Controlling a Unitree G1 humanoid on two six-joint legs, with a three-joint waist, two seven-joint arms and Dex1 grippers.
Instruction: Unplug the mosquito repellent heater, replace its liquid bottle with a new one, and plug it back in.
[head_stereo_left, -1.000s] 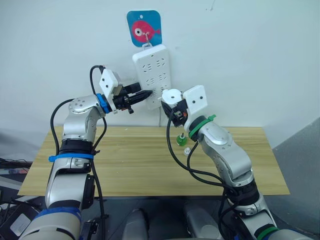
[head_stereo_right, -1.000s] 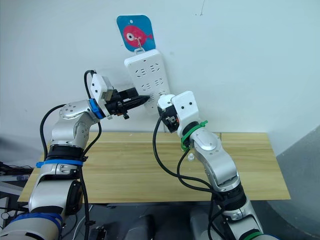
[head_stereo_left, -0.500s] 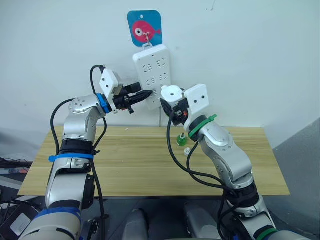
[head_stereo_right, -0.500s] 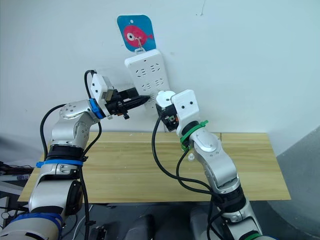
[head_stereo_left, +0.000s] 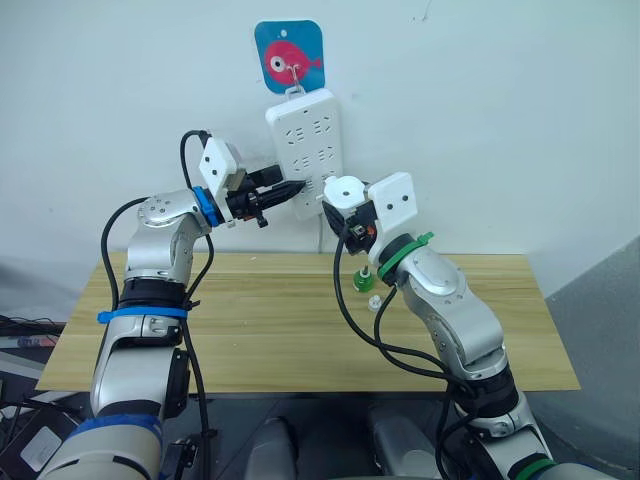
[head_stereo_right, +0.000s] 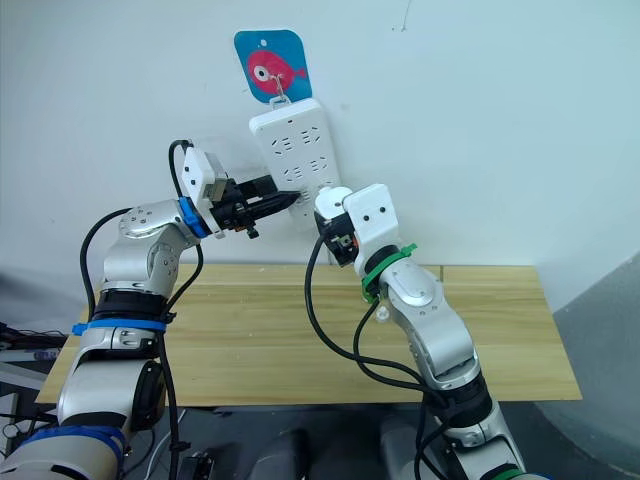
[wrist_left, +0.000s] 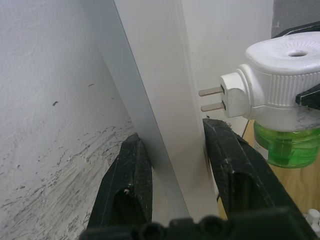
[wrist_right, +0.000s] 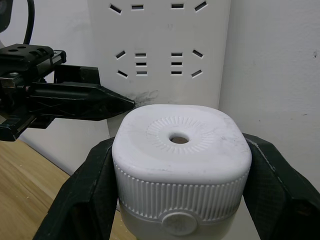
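1. The left hand (wrist_left: 172, 165) is clamping the power strip (head_stereo_left: 305, 145) edge.
2. The right hand (wrist_right: 180, 180) is gripping the heater (wrist_right: 180, 155), which has stayed level since half a second ago, prongs just off the strip; plugging in remains.

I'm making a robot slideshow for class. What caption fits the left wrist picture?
Left claw grips the power strip edge while the heater, prongs out, waits nearby.

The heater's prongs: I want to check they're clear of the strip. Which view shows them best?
The left wrist view: both prongs show bare beside the strip. The right wrist view shows the heater's vented top; the eye views show it small.
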